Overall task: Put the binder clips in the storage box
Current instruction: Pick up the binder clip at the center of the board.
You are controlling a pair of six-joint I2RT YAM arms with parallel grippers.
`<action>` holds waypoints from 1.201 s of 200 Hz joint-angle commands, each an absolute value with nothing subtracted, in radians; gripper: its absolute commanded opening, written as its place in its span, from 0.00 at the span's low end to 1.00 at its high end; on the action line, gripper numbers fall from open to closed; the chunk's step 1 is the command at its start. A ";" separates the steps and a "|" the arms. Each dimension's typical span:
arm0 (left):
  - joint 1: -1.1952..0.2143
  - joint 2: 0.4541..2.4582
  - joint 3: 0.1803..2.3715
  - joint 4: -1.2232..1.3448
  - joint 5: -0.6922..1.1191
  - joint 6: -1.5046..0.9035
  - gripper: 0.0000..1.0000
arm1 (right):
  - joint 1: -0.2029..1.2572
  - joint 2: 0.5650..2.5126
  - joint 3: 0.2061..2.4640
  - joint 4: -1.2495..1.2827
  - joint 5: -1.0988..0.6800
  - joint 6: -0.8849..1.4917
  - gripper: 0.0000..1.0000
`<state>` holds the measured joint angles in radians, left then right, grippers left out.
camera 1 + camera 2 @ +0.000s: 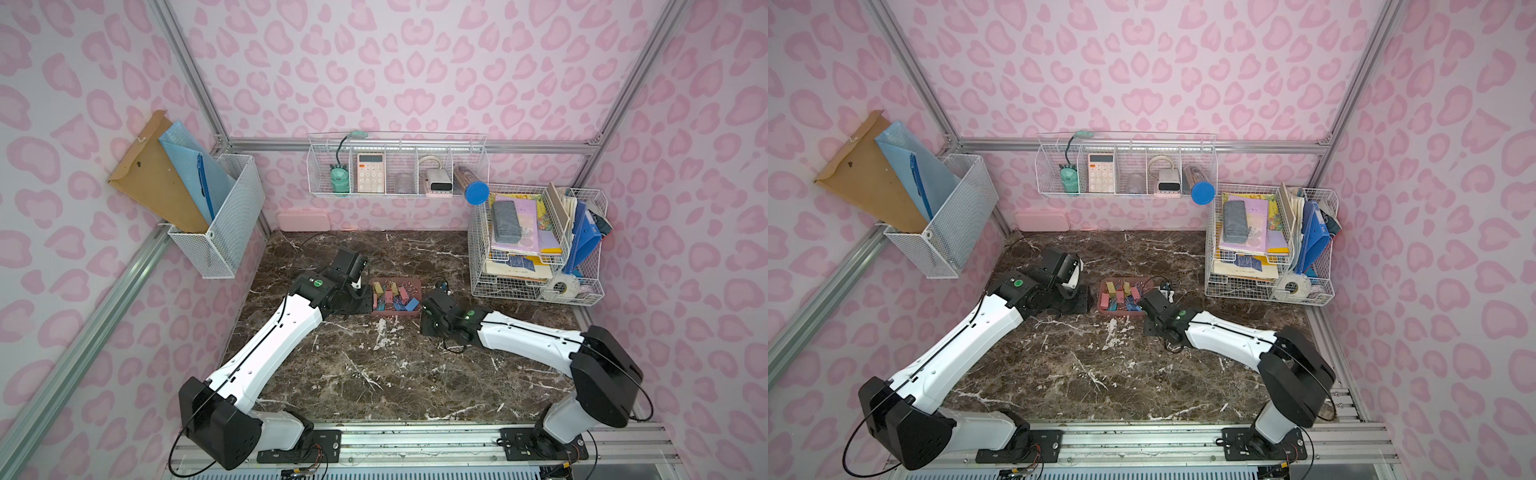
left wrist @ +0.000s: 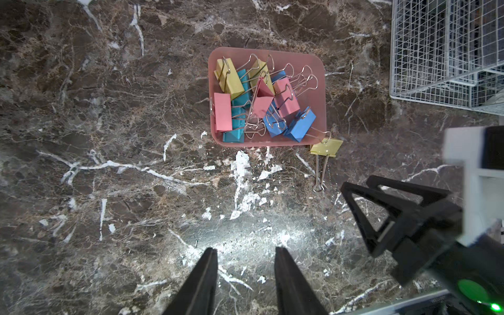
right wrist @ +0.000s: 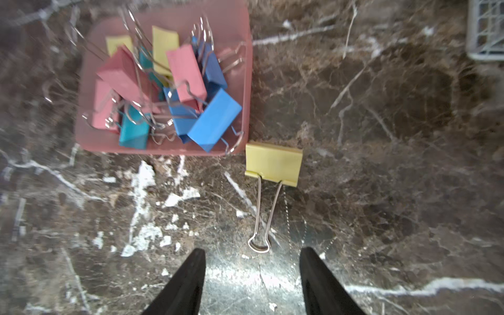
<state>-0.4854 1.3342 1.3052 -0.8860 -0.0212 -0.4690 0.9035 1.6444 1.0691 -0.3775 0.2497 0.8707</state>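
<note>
While both hands hang low over the dark marbled surface (image 3: 381,136), the right hand (image 3: 252,252) is much the nearer to the one clip outside the box. Its two black fingers stand apart with nothing between them, released and empty. Straight ahead of that gap lies the yellow clip (image 3: 274,163), flat on the surface. The rounded end of its thin silver wire handle is closest, just beyond the fingertips. Its long axis runs directly away from the hand, handle first, then the folded pastel-yellow body. Judging by this, a short forward reach would bring the fingers either side of the clip.

Just beside the far corner of the yellow body sits the box (image 3: 246,81), a shallow dusty-pink tray with rounded corners. Whether clip and box touch cannot be told. Inside is a loose heap of clips (image 3: 174,90) in pink, blue, teal and yellow, their wire handles tangled and some poking over the rim.

The left hand (image 2: 246,249) is also released and empty, and well apart from the yellow clip.
</note>
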 commanded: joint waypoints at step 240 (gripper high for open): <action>-0.485 1.338 1.305 -0.881 -0.034 -0.485 0.67 | 0.844 1.933 1.226 -0.385 0.419 0.911 0.75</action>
